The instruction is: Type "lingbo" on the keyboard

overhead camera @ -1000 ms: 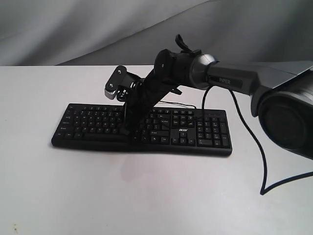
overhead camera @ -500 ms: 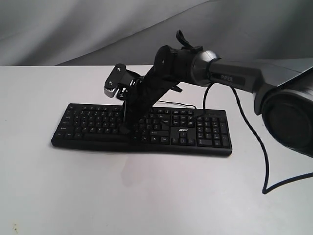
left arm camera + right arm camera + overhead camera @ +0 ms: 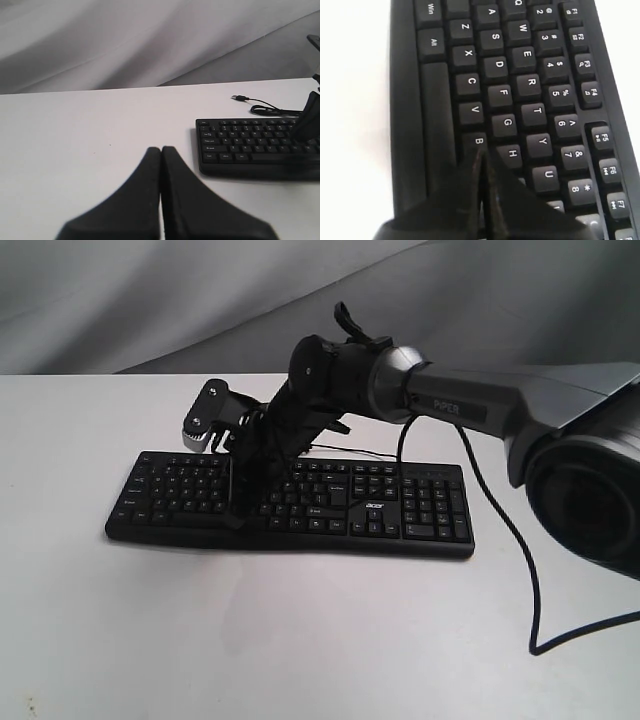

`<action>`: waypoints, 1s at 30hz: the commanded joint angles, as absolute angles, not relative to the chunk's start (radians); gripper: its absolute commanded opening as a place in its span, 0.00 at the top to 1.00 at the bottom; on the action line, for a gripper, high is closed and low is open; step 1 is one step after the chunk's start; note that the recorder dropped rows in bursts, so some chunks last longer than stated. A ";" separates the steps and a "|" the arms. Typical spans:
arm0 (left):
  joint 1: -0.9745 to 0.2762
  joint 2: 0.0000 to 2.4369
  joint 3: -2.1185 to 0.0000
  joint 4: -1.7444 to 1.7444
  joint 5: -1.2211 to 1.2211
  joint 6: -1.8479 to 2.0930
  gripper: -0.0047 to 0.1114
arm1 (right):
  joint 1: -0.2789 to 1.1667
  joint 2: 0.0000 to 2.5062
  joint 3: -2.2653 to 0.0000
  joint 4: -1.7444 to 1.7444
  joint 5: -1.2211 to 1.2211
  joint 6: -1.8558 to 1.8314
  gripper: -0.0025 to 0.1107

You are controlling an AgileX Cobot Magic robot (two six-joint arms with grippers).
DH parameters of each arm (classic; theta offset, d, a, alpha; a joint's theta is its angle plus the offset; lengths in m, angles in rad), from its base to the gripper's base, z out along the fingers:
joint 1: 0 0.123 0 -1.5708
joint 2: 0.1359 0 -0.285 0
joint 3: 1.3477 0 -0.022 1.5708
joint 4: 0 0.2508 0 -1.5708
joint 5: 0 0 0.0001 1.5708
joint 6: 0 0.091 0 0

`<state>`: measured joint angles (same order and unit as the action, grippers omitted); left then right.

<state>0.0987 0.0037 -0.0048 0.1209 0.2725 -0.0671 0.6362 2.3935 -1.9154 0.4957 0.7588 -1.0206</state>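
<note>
The long black keyboard [image 3: 400, 505] with white legends lies across the white table. My right gripper [image 3: 240, 512] reaches over it from the right and points down at its left-middle keys. In the right wrist view the keyboard [image 3: 520, 85] fills the frame, and my right gripper [image 3: 481, 151] is shut, its tips hovering just above the edge of the B key [image 3: 477, 141]. My left gripper [image 3: 161, 148] is shut and empty above bare table, well apart from the keyboard [image 3: 240, 147].
A thin black USB cable [image 3: 260, 104] with its plug lies behind the keyboard. A thicker black cable [image 3: 510, 550] hangs from the right arm and loops onto the table at the right. Grey cloth hangs behind the table.
My right arm has swung left along the keyboard, moving its shut tips from the middle keys to the B key area. The left gripper was already shut and has not moved.
</note>
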 commanded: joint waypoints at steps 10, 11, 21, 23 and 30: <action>0.100 0.000 0.000 0.117 0.266 -0.069 0.96 | 0.639 2.411 -1.921 0.507 0.730 -1.028 0.98; 0.100 0.000 0.000 0.117 0.266 -0.069 0.96 | 0.639 2.412 -1.921 0.512 0.725 -1.031 0.98; 0.100 0.000 0.000 0.117 0.266 -0.069 0.96 | 0.639 2.416 -1.921 0.515 0.721 -1.038 0.98; 0.100 0.000 0.000 0.117 0.266 -0.069 0.96 | 0.639 2.420 -1.921 0.515 0.727 -1.038 0.98; 0.100 0.000 0.000 0.117 0.266 -0.069 0.96 | 0.639 2.435 -1.921 0.516 0.726 -1.038 0.98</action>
<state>0.0987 0.0037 -0.0048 0.1209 0.2725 -0.0671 0.6362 2.4326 -1.9154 0.5102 0.7271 -1.0301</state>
